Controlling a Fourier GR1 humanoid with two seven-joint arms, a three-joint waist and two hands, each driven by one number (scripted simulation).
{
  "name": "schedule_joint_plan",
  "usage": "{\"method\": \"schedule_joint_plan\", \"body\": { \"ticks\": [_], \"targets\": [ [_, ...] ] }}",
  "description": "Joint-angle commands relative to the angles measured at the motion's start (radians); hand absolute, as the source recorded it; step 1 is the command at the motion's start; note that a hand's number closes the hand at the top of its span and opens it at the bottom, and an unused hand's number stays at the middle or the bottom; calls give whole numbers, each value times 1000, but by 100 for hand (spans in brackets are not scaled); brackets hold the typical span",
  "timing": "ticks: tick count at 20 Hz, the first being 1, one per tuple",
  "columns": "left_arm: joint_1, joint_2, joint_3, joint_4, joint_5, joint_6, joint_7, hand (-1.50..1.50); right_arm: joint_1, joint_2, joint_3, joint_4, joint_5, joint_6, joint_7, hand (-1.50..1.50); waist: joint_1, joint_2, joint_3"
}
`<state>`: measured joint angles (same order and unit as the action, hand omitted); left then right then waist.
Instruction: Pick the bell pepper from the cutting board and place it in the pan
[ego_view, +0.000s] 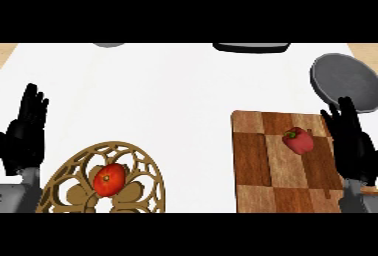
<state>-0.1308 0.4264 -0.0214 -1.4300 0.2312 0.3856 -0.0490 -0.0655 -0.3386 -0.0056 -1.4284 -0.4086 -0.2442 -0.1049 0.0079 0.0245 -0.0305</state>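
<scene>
We find bare board (255, 165) around the bell pepper (298, 140); nothing stands between it and the pan (344, 80) at the desk's (170, 95) far right corner.

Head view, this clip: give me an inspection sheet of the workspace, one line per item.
Surface: white counter.
Job's things: red bell pepper lies on the cutting board; grey pan beyond the board, nothing in it.
Clutter: tomato in a wooden openwork basket; two dark items cut off at the far edge.
Hands: left hand open, resting at the left; right hand open beside the pepper, apart from it.
Cables: nothing seen.
Surroundings: light wood floor past the counter at the upper corners.
</scene>
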Motion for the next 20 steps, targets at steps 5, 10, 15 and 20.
{"method": "schedule_joint_plan", "body": {
  "ticks": [5, 10, 15, 20],
  "targets": [
    [-64, 8, -203, -47, -50, -180, 52, 0, -263, -142, 86, 88, -83, 414, 75, -150, 52, -3, 38],
    [-78, -7, -301, -84, -57, -250, 132, 0, -248, -235, 151, 294, 252, 375, -238, 150, 42, -4, 37],
    [-45, 15, -263, -141, -32, -271, 171, 0, -322, -213, 82, 605, 209, 557, -511, -150, 27, -16, 34],
    [-70, -2, -271, -85, -63, -269, 165, 0, -416, -346, 215, 627, 422, 608, -470, -150, 23, -14, 31]
  ]
}}
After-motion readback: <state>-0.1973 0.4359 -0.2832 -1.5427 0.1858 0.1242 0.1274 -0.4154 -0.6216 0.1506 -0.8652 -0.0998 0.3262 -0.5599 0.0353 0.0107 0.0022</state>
